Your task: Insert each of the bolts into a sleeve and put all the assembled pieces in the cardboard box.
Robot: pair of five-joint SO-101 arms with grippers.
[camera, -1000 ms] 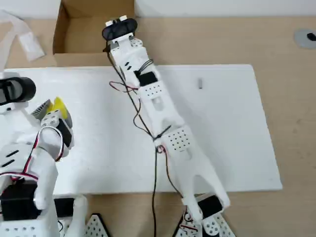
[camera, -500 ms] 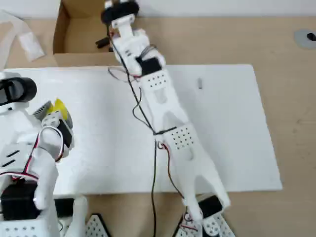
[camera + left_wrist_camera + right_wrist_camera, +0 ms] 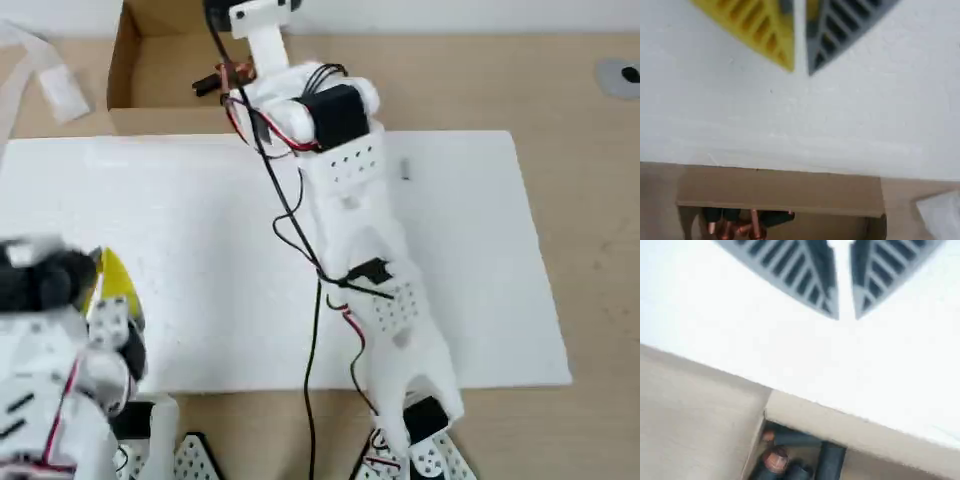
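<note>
- Cardboard box (image 3: 118,60) sits at the far edge of the white board (image 3: 480,300). I see the assembled pieces (image 3: 220,78), copper and black, lying together inside it, on the side under my right arm.
- My right gripper (image 3: 842,295) hangs above the board, just in front of the box, fingers nearly together with nothing between them.
- My left gripper (image 3: 800,52) sits low over the board, well apart from the box. Its yellow and grey fingers are likewise almost closed and empty.
- One small grey thing (image 3: 405,168) lies alone on the board. It is too small for me to tell whether it is a bolt. If it is, I'd judge the job unfinished.
- Risks, as I judge them:
  - The right arm's loose wires (image 3: 262,130) run just beside the box's front wall, so pulling back carelessly could snag the wall and drag the box.
  - A low sweep across the board could knock that grey thing off.
</note>
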